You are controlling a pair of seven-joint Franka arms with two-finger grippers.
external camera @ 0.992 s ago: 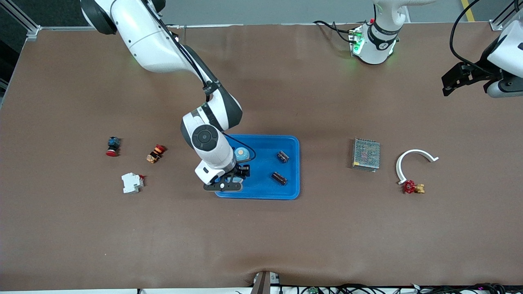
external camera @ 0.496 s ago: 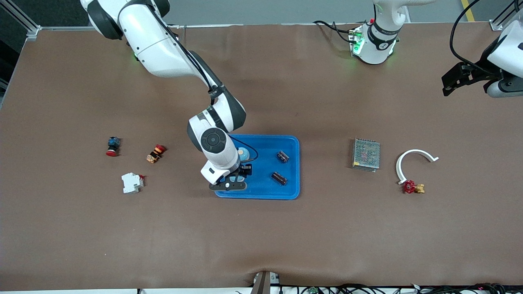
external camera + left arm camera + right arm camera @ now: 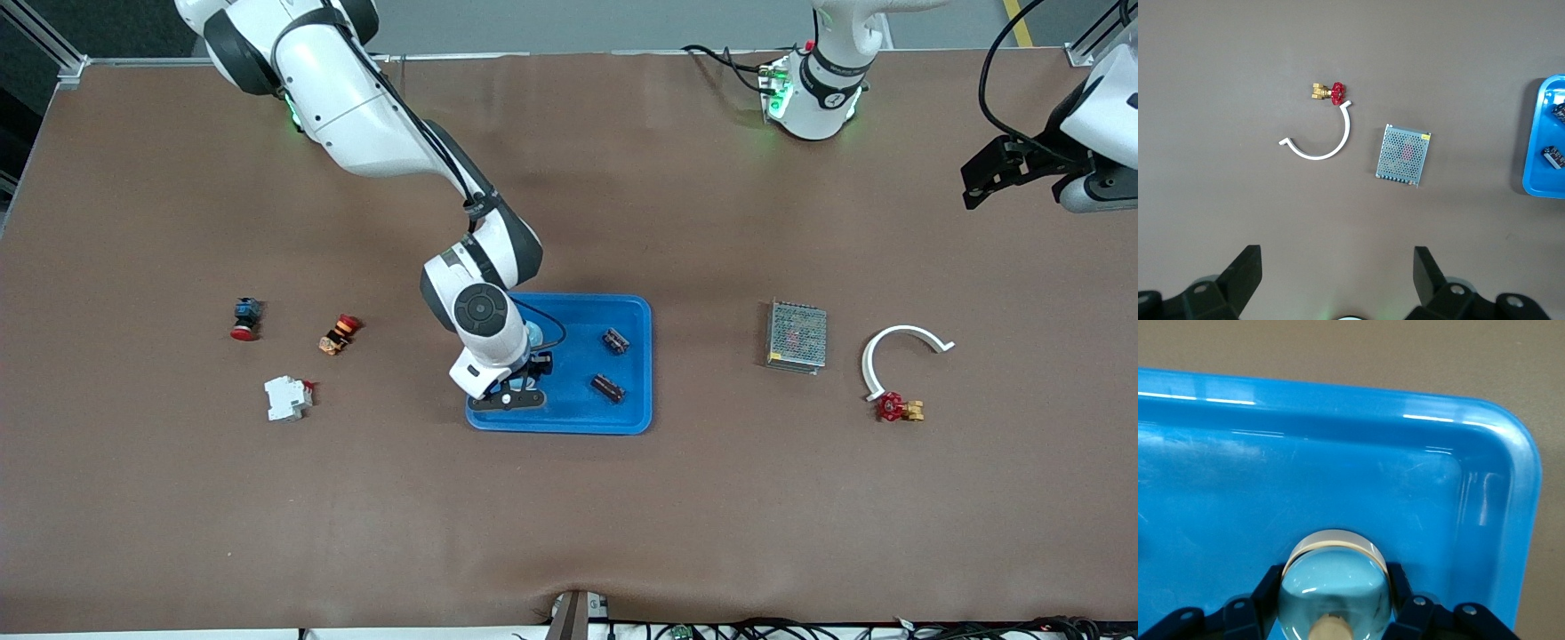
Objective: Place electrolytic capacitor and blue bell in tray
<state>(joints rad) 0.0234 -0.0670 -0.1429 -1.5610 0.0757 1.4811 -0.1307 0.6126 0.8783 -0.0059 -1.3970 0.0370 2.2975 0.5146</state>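
Starting at the right arm's end of the desk (image 3: pixel 569 516), a small blue-and-red push button (image 3: pixel 245 318) lies nearest that end, with an orange-and-red button (image 3: pixel 339 333) beside it toward the middle, and a white breaker block (image 3: pixel 287 397) sits nearer the front camera than both. Next comes the right arm, reaching down from its base; its right end effector (image 3: pixel 522 373) is low over the corner of the blue tray (image 3: pixel 637 373) nearest the right arm's end, and its fingers (image 3: pixel 1405 600) are closed against the sides of the blue bell (image 3: pixel 1336 583), a pale blue dome with a cream rim and knob that shows just above the tray floor (image 3: pixel 1338 473) in the right wrist view. Two dark electrolytic capacitors (image 3: pixel 615 340) lie in the tray toward the left arm's end, apart from the bell; the second capacitor (image 3: pixel 607 388) is nearer the front camera than the first. Past the tray sits a grey metal mesh box (image 3: pixel 797 335), then a white curved clip (image 3: pixel 898 347), with a red-handled brass valve (image 3: pixel 899 408) just beside the clip's end nearer the front camera. The left arm waits high over its own end of the desk, its left end effector (image 3: pixel 1337 283) spread wide open and holding nothing, looking down on the clip, valve and mesh box.
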